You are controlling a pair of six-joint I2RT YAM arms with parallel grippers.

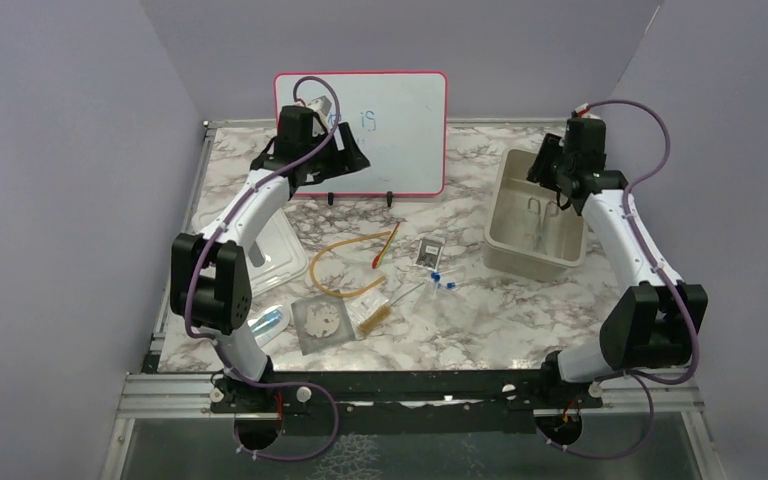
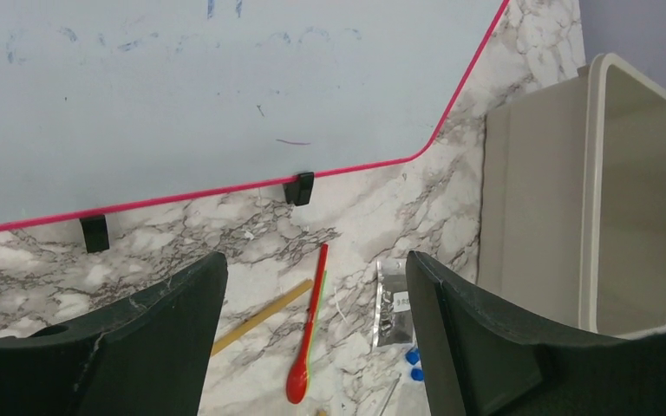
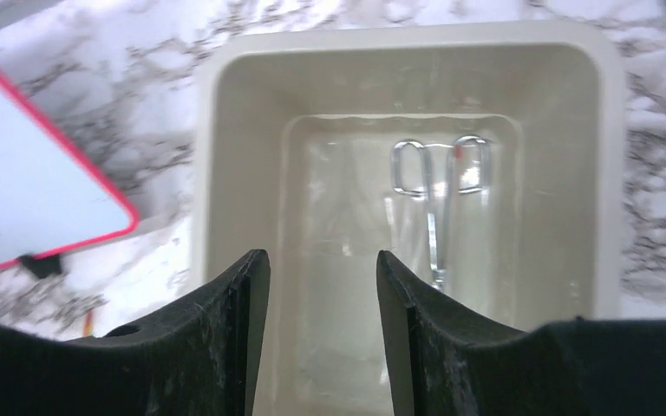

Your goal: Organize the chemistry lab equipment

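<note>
Loose lab equipment lies mid-table: an amber tubing loop (image 1: pixel 343 267), a red spoon (image 1: pixel 388 244), a small packet (image 1: pixel 428 252), blue-capped pieces (image 1: pixel 440 280), a grey gauze mat (image 1: pixel 321 322) and a brush (image 1: pixel 376 317). My left gripper (image 1: pixel 353 158) hovers open in front of the whiteboard. Below its empty jaws I see the spoon (image 2: pixel 310 329), tubing (image 2: pixel 260 315) and packet (image 2: pixel 395 303). My right gripper (image 3: pixel 323 256) hangs open and empty over the beige bin (image 3: pixel 399 35). Metal forceps (image 3: pixel 438 208) lie on the bin floor.
The red-framed whiteboard (image 1: pixel 390 130) stands on black feet at the back. The bin (image 1: pixel 505 180) sits at the right. Its clear lid (image 1: pixel 275 250) lies at the left, with a bluish packet (image 1: pixel 268 322) near the front-left edge. Purple walls enclose the table.
</note>
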